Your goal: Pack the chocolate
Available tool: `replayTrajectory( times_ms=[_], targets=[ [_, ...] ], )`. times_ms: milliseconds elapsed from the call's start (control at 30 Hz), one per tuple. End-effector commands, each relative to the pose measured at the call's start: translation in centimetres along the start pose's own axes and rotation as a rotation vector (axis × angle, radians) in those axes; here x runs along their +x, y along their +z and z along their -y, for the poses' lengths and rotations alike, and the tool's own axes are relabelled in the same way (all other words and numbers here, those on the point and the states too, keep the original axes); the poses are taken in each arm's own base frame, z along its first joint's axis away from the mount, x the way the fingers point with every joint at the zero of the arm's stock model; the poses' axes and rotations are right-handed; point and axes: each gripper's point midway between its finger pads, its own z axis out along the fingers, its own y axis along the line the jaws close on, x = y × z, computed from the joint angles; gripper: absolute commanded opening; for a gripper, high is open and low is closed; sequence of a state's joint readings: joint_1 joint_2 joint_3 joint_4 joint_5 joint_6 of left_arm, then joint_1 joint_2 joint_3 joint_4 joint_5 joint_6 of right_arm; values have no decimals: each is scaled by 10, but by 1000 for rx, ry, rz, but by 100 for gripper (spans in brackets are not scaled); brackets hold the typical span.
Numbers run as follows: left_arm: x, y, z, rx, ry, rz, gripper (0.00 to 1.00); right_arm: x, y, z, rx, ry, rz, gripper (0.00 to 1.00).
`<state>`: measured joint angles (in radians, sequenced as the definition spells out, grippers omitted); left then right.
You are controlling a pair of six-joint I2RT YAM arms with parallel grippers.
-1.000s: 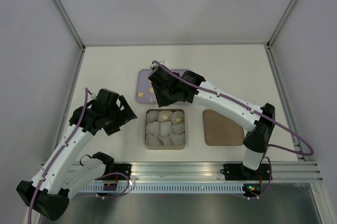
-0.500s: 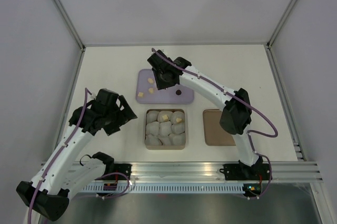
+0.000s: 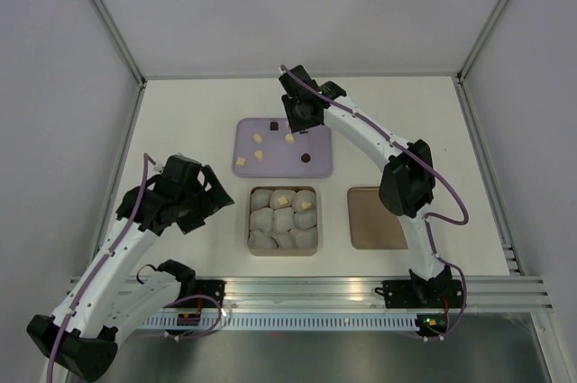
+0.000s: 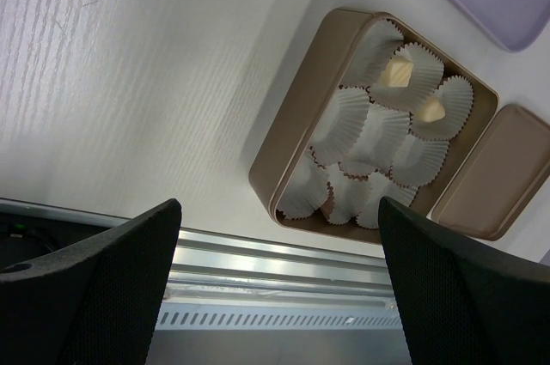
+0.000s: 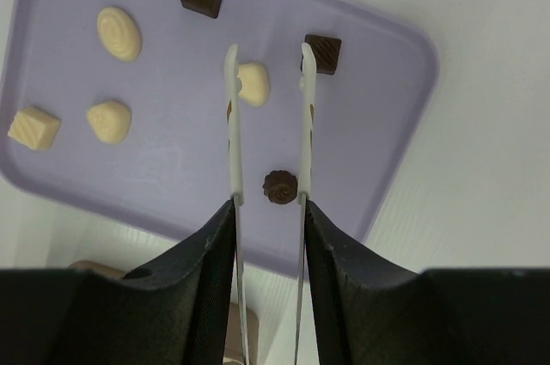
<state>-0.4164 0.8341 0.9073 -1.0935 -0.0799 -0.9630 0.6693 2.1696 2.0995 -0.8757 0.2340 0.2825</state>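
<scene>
The chocolate lies on a purple tray (image 3: pixel 315 165): several cream pieces and dark ones. In the right wrist view, a cream piece (image 5: pixel 253 83) sits between my fingers, close to the left one. A dark round piece (image 5: pixel 280 186) lies further back in the gap, and a dark square (image 5: pixel 323 52) lies just outside the right finger. My right gripper (image 5: pixel 268 60) is open and empty over the tray's far side (image 3: pixel 293 131). Two cream pieces (image 3: pixel 281 200) sit in white cups in the brown box (image 3: pixel 251 221). My left gripper (image 3: pixel 194 203) is open and empty, left of the box (image 4: pixel 284 137).
The flat brown lid (image 3: pixel 380 218) lies on the table right of the box and also shows in the left wrist view (image 4: pixel 494 176). The aluminium rail (image 3: pixel 361 293) runs along the near edge. Grey walls enclose the table on three sides.
My right arm has swung from over the tray's near middle to its far edge, uncovering the pieces on the tray. The left arm has barely moved. The box still holds two cream pieces.
</scene>
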Motion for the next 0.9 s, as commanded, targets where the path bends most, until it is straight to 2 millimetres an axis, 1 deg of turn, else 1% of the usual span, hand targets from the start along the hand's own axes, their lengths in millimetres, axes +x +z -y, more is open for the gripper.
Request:
replayTrajectory(
  times_ms=[0,67,133,167,367,633,867],
  targets=[
    [-8,2,3,6,-10,36,100,-22,3,-9,-59,-29,60,42],
    [-9,3,5,11,-11,38,100,-24,5,-15,-90,-29,66,43],
    [-9,4,5,8,-7,34,99,-24,9,-17,-90,-28,65,42],
    [-8,5,5,7,-6,32,100,-21,14,-16,-84,-31,52,43],
    [-10,7,7,8,2,34,100,-14,24,-14,-67,-44,30,44],
    [-9,8,6,7,6,30,100,4,33,-13,-67,-60,-20,44],
    [-9,9,5,3,7,33,100,10,38,-13,-64,-65,-38,44]
  ],
)
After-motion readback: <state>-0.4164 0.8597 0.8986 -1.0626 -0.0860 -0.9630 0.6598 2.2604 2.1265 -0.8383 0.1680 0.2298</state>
